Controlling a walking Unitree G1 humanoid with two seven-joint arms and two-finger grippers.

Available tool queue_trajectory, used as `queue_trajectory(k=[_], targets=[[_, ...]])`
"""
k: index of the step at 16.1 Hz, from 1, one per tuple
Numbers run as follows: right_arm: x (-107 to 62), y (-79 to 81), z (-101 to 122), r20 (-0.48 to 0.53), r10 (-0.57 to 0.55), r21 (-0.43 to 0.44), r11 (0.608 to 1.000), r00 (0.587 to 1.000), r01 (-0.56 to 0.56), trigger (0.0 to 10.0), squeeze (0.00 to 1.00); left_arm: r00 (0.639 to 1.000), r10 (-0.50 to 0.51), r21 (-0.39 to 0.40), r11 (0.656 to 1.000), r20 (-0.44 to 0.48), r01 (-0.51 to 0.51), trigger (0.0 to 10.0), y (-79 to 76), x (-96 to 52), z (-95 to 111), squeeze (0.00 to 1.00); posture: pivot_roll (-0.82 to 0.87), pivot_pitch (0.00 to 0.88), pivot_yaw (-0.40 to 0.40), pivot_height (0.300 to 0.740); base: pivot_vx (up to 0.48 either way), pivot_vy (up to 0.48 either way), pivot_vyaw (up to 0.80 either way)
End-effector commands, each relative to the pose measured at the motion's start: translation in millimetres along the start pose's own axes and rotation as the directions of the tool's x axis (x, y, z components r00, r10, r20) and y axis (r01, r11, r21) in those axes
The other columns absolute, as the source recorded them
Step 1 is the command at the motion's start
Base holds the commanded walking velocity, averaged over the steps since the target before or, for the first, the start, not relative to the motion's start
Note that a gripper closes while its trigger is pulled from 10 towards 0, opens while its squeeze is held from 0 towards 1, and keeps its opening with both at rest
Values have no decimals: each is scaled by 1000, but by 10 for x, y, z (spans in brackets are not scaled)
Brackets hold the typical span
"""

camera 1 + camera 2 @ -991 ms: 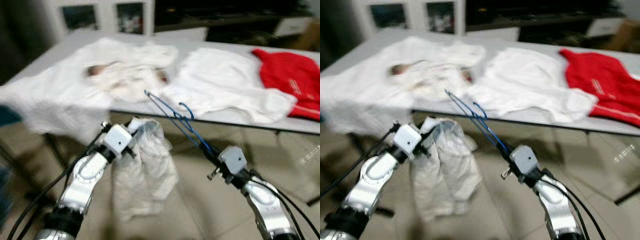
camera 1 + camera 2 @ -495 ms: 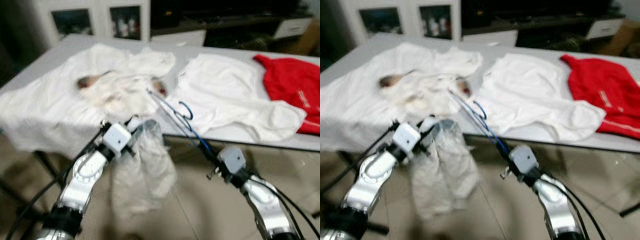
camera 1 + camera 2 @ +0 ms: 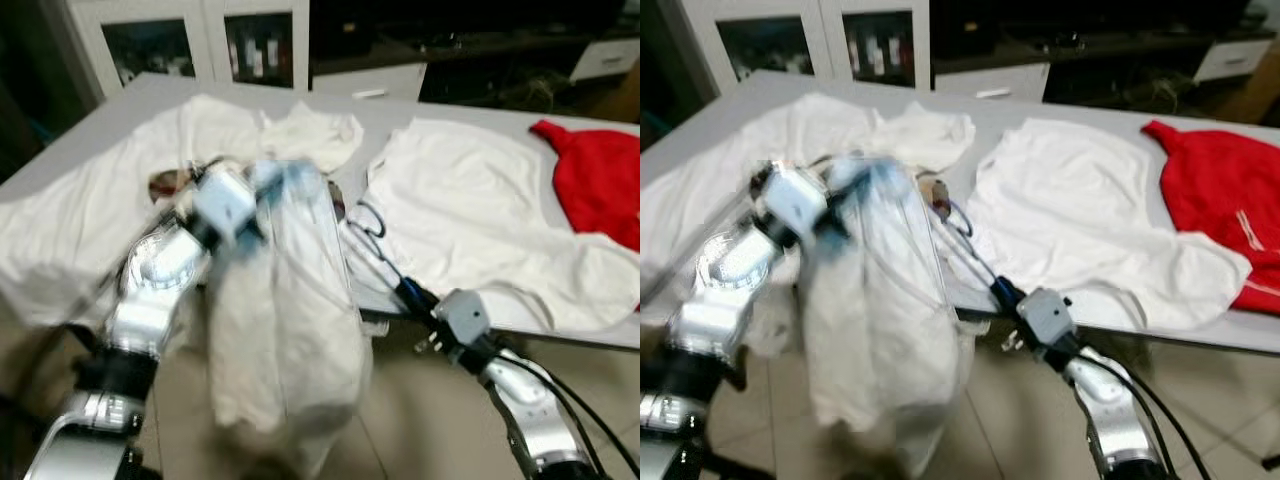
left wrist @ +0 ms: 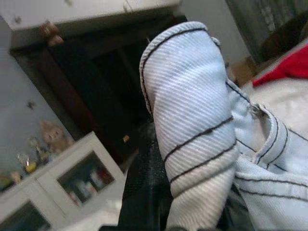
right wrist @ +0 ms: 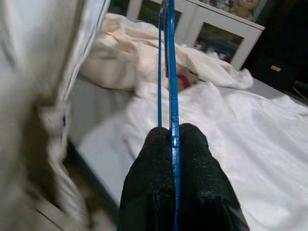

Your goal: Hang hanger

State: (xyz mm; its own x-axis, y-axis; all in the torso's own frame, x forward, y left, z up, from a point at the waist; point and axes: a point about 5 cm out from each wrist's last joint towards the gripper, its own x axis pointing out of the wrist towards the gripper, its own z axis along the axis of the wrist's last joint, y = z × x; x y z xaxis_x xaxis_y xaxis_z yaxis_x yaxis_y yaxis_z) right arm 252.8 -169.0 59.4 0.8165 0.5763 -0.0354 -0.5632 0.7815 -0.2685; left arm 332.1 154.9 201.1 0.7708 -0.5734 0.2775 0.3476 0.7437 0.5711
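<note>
My right gripper (image 3: 408,293) is shut on a thin blue wire hanger (image 3: 370,235), whose hook lies over the table's front edge. In the right wrist view the hanger (image 5: 168,72) runs straight out from between the closed black fingertips (image 5: 154,144). My left gripper (image 3: 262,192) is raised above the table's front edge, shut on a pair of pale jeans that hangs down from it, blurred by motion. In the left wrist view a fold of the jeans (image 4: 192,120) is bunched against a black finger (image 4: 144,192). The jeans hang just left of the hanger.
A grey table (image 3: 130,100) stands in front of me with white garments (image 3: 470,200) spread on it and a red garment (image 3: 600,180) at the right. A white glass-door cabinet (image 3: 160,45) stands behind. Tiled floor (image 3: 420,430) lies below the table edge.
My left arm has swung the jeans up from below the table edge to above it. The camera has come closer to the table. My right gripper still holds the hanger.
</note>
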Motion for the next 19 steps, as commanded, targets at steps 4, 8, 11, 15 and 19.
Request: queue_trajectory(k=[4, 8, 11, 15, 19], targets=[[-61, -66, -11, -7, -40, -3, 999, 999, 40, 10000, 0, 989, 76, 28, 996, 128, -80, 10000, 377, 246, 307, 0, 57, 0, 8, 740, 85, 0, 0], [-50, -49, -5, -2, -46, 2, 999, 999, 46, 10000, 0, 977, 106, 90, 988, 186, -124, 10000, 664, 460, 513, 0, 50, 0, 13, 740, 0, 0, 0], [-56, -48, -7, -3, -51, 4, 999, 999, 51, 10000, 0, 975, 111, 108, 985, 191, -133, 10000, 765, 541, 571, 0, 42, 0, 17, 740, 0, 0, 0], [-72, -40, -18, -6, -73, 11, 997, 997, 73, 10000, 0, 993, 98, -13, 995, 61, -98, 10000, 589, 612, 277, 0, 27, 0, 28, 740, 0, 0, 0], [-69, -28, -25, -7, -74, 14, 997, 997, 75, 10000, 0, 989, 139, -98, 986, 49, -134, 10000, 583, 648, 227, 0, 31, 0, 26, 740, 107, 0, 0]])
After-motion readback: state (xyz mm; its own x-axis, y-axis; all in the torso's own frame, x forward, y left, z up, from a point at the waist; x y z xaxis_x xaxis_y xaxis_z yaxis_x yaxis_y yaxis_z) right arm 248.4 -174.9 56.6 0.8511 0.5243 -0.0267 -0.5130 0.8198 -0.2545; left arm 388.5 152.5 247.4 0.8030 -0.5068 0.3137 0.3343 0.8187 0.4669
